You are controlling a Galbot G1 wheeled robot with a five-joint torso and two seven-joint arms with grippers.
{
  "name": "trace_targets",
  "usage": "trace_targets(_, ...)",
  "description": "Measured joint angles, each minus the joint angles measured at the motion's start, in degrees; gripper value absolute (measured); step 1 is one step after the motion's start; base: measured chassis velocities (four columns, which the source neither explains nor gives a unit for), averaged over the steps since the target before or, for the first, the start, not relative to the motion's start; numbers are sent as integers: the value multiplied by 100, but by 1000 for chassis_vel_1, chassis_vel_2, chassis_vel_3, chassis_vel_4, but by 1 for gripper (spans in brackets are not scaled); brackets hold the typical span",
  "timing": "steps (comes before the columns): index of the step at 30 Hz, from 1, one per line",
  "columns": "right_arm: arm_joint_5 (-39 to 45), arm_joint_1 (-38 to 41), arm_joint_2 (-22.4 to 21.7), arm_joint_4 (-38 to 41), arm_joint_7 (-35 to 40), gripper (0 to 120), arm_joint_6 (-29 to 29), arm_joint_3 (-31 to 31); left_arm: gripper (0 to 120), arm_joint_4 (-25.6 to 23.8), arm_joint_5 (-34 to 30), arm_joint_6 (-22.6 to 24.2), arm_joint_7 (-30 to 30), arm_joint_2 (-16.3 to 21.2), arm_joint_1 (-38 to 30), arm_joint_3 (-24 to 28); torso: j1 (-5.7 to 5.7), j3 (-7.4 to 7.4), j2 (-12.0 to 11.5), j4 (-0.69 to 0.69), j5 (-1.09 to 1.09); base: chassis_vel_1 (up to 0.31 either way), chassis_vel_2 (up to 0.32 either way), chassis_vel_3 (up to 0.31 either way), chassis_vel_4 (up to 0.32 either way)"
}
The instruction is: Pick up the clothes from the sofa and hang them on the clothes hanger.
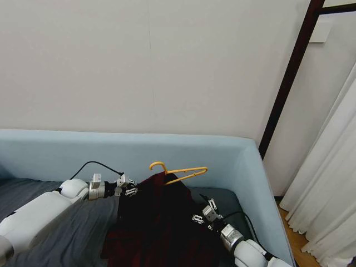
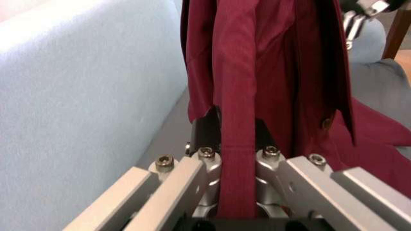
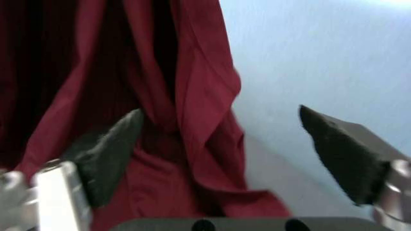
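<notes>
Two hands are working a dark red shirt (image 1: 161, 222) on the sofa (image 1: 67, 153).
Nearest, the right hand (image 3: 222, 130) is sitting open beside the shirt. The left hand (image 2: 236, 127) is pinching a fold of it, and behind, a yellow hanger (image 1: 186, 171) is sticking up at the shirt's top.

A plain white wall (image 1: 139, 67) stands behind. On the right side, a dark wooden post (image 1: 286, 83) rises at a slant. Beside it, white curtains (image 1: 328, 183) hang down to a wooden floor (image 1: 293, 242).
</notes>
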Motion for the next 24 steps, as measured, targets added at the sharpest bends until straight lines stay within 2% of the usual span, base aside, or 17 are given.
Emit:
trace_targets(5,690,202,218,-377,-270,100,-201,-7,1,-64,1,2,4,71,62,-45,0,0,0,0,0,0,0,0,0)
trace_targets(11,998,277,322,-516,-351,100,-349,-105,1,-169,9,7,16,115,165,-118,0,0,0,-1,-1,0,0,0,0)
trace_targets(16,1148,276,479,-694,-345,84,-466,-82,1,-386,6,60,55,206,255,-162,0,0,0,-1,0,0,0,0,0)
trace_targets(17,1148,276,479,-694,-345,84,-466,-82,1,-386,6,60,55,206,255,-162,0,0,0,-1,0,0,0,0,0)
trace_targets(22,1250,308,650,-935,-355,60,-590,-107,1,-421,1,67,82,238,274,-176,0,0,0,-1,-1,0,0,0,0)
trace_targets(24,1256,304,671,-957,-355,57,-591,-117,1,-428,0,67,84,241,280,-183,0,0,0,-1,-1,0,0,0,0)
